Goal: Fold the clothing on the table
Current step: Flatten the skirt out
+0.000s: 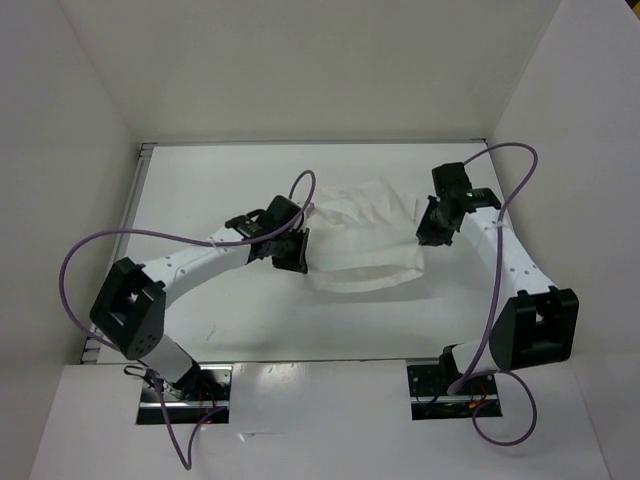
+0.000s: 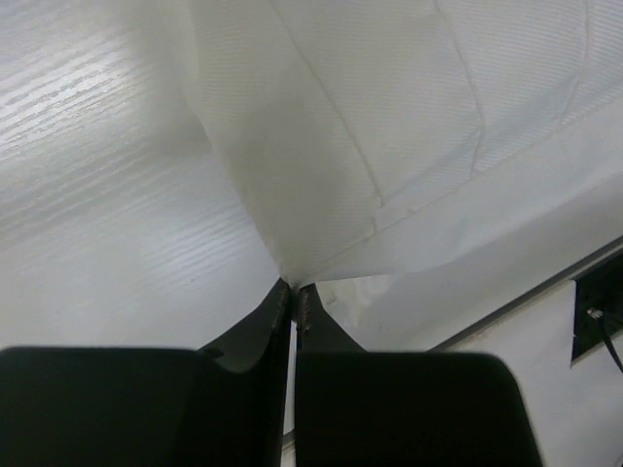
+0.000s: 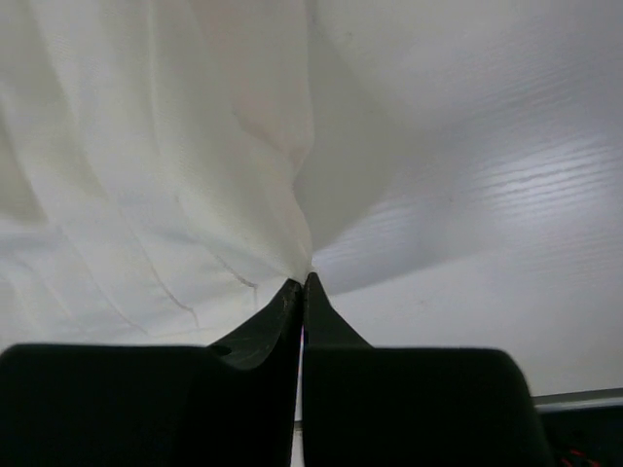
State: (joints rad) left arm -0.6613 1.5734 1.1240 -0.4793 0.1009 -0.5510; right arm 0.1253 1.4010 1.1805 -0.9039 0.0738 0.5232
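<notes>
The clothing [image 1: 365,235], a thin white pleated garment, is held up over the middle of the table [image 1: 200,190] between both arms. My left gripper [image 1: 292,248] is shut on its left edge; in the left wrist view the fabric [image 2: 370,126] rises in a taut cone from the pinched fingertips [image 2: 294,289]. My right gripper [image 1: 432,232] is shut on the right edge, and in the right wrist view the pleated cloth [image 3: 146,175] gathers to a point at the closed tips [image 3: 306,282].
White walls close in the table at the back and on both sides. The grey metal rim [image 1: 143,160] runs along the left and far edges. Purple cables [image 1: 120,240] loop over each arm. Bare tabletop [image 3: 506,214] shows right of the cloth.
</notes>
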